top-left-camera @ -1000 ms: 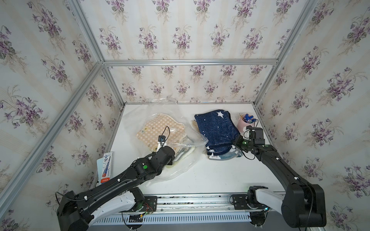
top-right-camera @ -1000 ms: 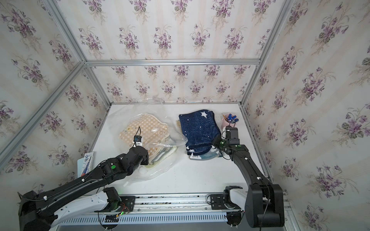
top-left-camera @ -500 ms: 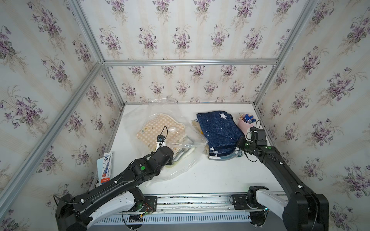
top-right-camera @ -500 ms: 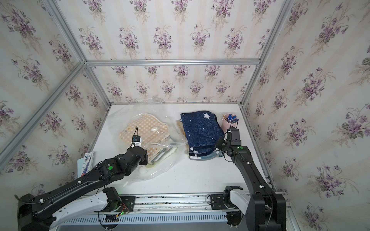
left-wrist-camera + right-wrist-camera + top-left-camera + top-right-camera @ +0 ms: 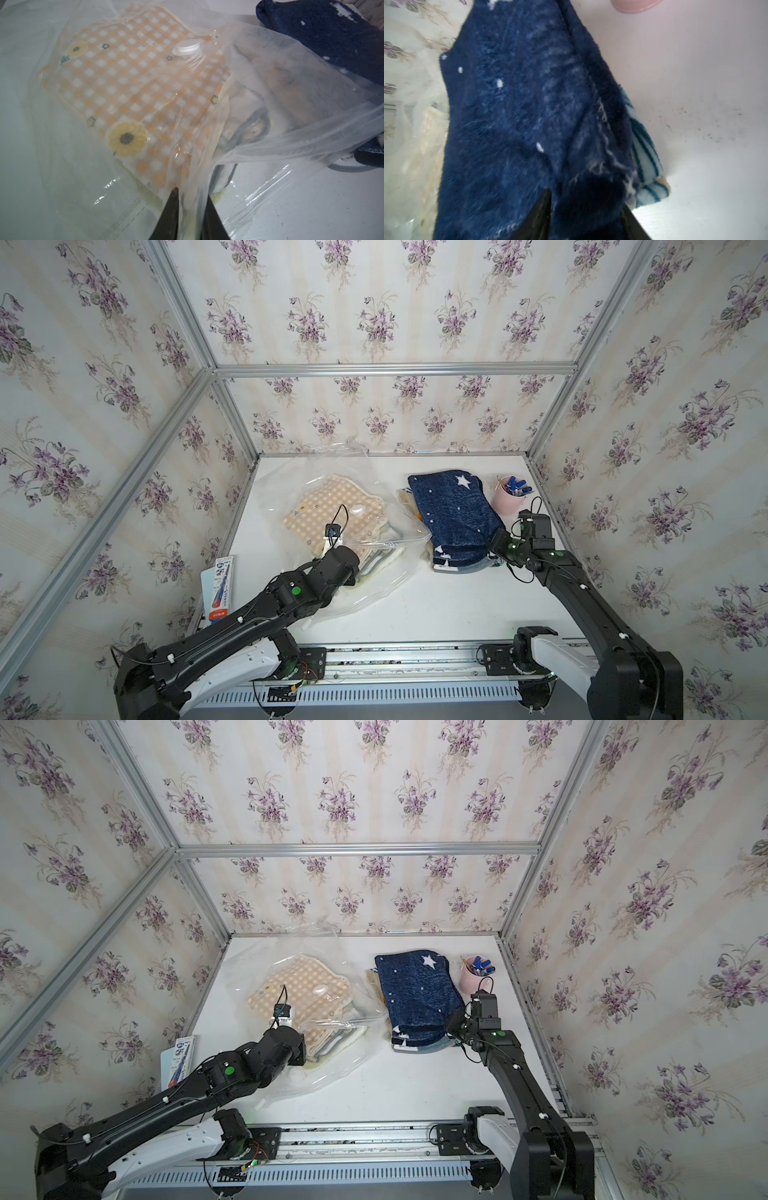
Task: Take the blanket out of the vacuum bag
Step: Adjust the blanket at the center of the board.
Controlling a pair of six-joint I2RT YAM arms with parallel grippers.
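Now the left gripper [image 5: 191, 193] is closed to a narrow pinch on a gathered edge of the large clear crinkly plastic vacuum bag [image 5: 376, 585]. The bag lies on the white worktop [image 5: 449, 610] with an orange-checked blanket [image 5: 328, 506] inside. Just beside it, outside, lies the navy fleece blanket with white stars [image 5: 455, 514]. The right gripper [image 5: 585, 199] straddles one fold, jaws apart; whether it grips, I cannot tell.
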